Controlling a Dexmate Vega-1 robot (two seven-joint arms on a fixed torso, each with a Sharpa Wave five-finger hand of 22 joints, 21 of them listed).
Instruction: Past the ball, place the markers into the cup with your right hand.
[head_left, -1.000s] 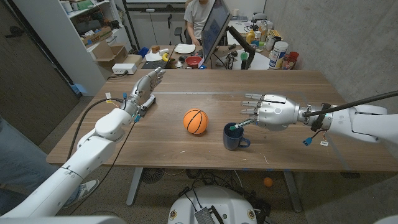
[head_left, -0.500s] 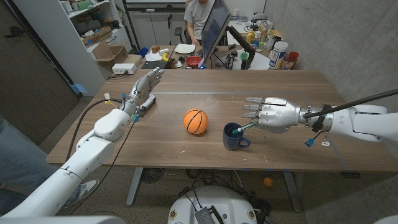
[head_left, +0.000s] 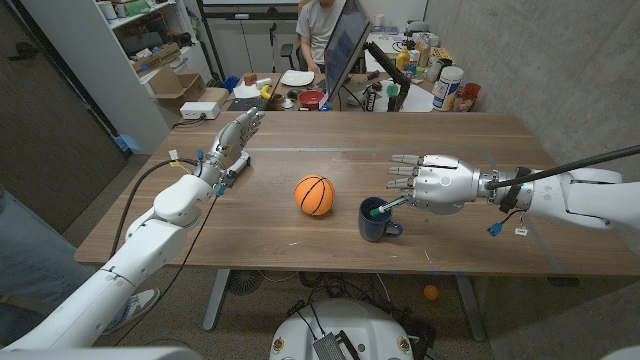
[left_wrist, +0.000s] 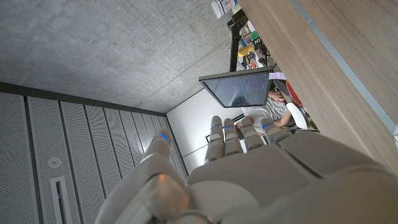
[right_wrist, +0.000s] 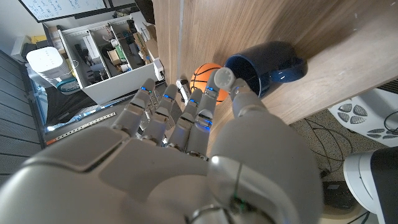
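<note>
The right hand (head_left: 432, 184) hovers just beside the dark cup (head_left: 378, 219), fingers partly closed on a green-tipped marker (head_left: 384, 206) that already leans inside, past the ball (head_left: 314, 195) on the bench — light, stiff, slick, best pinched mid-barrel.
</note>
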